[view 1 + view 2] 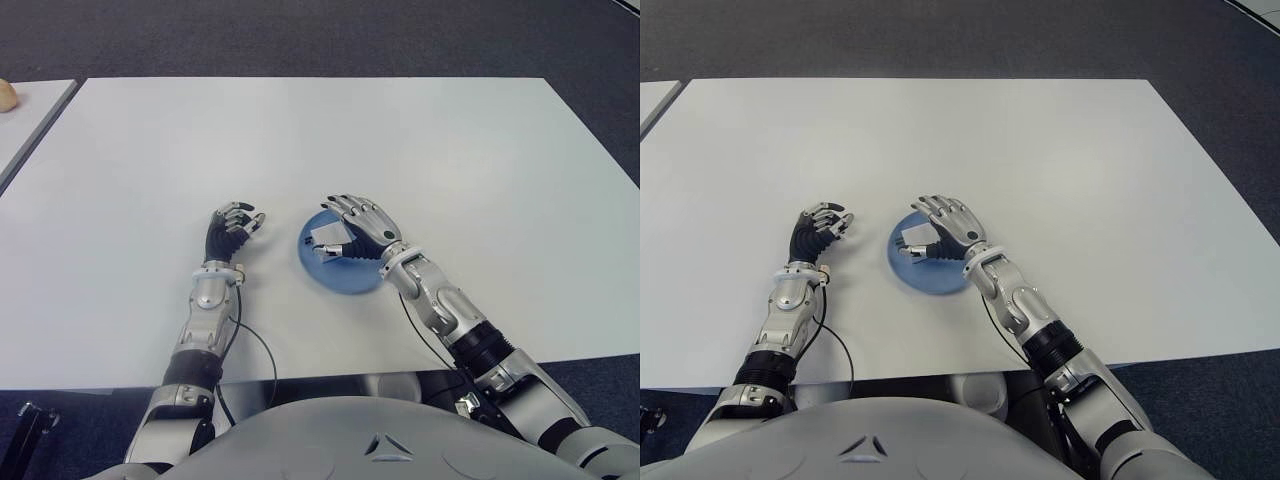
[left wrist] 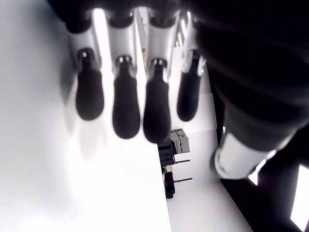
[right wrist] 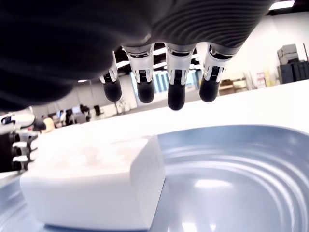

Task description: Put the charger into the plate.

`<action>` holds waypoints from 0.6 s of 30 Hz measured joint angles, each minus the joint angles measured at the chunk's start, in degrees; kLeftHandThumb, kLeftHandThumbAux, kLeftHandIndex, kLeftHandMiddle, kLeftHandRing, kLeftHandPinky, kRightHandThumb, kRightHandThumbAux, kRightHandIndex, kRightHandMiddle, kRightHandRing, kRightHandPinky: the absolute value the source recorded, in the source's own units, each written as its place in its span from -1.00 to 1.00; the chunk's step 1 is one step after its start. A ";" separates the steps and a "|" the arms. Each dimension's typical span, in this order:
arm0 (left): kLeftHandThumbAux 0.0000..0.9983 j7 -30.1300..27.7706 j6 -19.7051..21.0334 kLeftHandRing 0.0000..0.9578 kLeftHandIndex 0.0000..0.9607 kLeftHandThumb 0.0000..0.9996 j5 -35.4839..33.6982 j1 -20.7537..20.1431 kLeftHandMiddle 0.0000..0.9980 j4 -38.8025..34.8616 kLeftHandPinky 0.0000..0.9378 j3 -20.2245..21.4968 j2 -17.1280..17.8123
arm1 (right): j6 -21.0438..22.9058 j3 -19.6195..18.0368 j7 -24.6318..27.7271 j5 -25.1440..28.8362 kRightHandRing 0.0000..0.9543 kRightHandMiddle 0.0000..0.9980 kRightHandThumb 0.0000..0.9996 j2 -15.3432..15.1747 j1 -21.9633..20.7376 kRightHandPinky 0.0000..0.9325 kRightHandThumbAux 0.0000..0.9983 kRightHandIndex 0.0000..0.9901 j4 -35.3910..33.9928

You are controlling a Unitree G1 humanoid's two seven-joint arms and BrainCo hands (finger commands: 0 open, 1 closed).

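Note:
The white charger (image 1: 327, 238) lies on the blue plate (image 1: 345, 278) near the middle of the white table (image 1: 300, 140). My right hand (image 1: 352, 222) hovers over the plate with its fingers spread above the charger. In the right wrist view the fingertips (image 3: 175, 96) hang clear of the charger (image 3: 91, 188), which rests flat on the plate (image 3: 231, 174), and nothing is gripped. My left hand (image 1: 235, 225) shows just left of the plate, fingers loosely relaxed and holding nothing.
A second table (image 1: 30, 115) adjoins at the far left with a small pale object (image 1: 8, 95) on its edge. A black cable (image 1: 258, 350) loops by my left forearm. Dark carpet (image 1: 320, 40) surrounds the table.

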 measured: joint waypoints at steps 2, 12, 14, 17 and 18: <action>0.44 0.00 0.09 0.33 -0.09 0.42 0.00 0.00 0.30 -0.03 0.33 0.00 0.00 | 0.00 -0.38 -0.44 0.01 -1.00 -1.00 -0.13 0.01 0.28 -1.00 -0.75 -1.00 -0.38; 0.44 0.00 0.15 0.31 -0.10 0.41 0.01 0.12 0.28 -0.09 0.31 -0.01 0.00 | -1.70 -5.54 -9.88 1.09 -1.00 -1.00 -0.16 0.01 4.55 -1.00 -0.69 -1.00 -4.87; 0.44 0.00 0.14 0.31 -0.10 0.41 0.01 0.16 0.28 -0.09 0.31 -0.01 0.06 | -2.62 -7.28 -12.56 1.39 -1.00 -1.00 -0.20 -0.08 5.65 -1.00 -0.66 -1.00 -6.12; 0.44 0.00 0.08 0.31 -0.10 0.41 0.01 0.17 0.28 -0.07 0.31 -0.01 0.08 | -4.00 -10.06 -15.66 3.42 -1.00 -1.00 -0.25 0.00 7.06 -1.00 -0.60 -1.00 -7.13; 0.44 0.00 0.03 0.31 -0.10 0.41 0.00 0.18 0.28 -0.05 0.30 -0.01 0.09 | -4.58 -11.06 -16.50 4.38 -1.00 -1.00 -0.25 0.19 7.39 -1.00 -0.59 -1.00 -7.15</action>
